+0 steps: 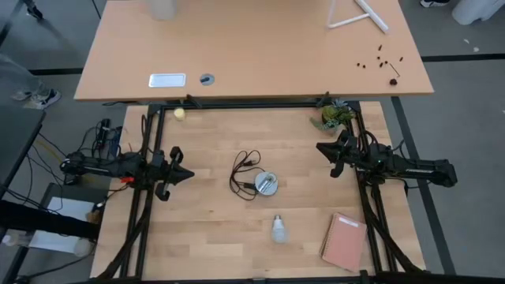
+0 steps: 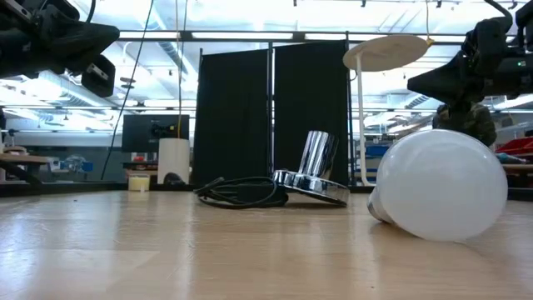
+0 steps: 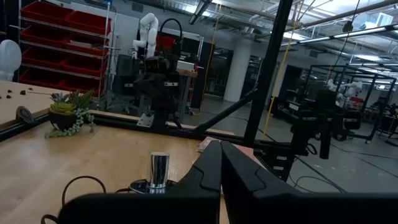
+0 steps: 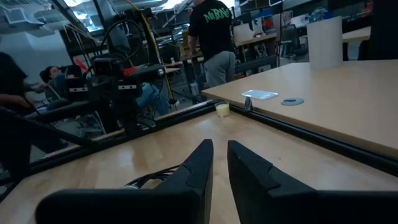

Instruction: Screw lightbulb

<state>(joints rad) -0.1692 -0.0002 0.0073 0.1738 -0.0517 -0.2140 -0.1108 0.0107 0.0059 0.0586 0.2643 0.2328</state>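
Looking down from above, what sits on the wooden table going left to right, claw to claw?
Left claw → black cord → socket → lightbulb → right claw; the pink notebook lies below that claw.

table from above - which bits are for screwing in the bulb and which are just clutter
For the job: lightbulb, lying on its side; silver socket with black cord.

Just lying about: pink notebook, small plant, yellow cylinder. Both grippers wait at the table's sides.
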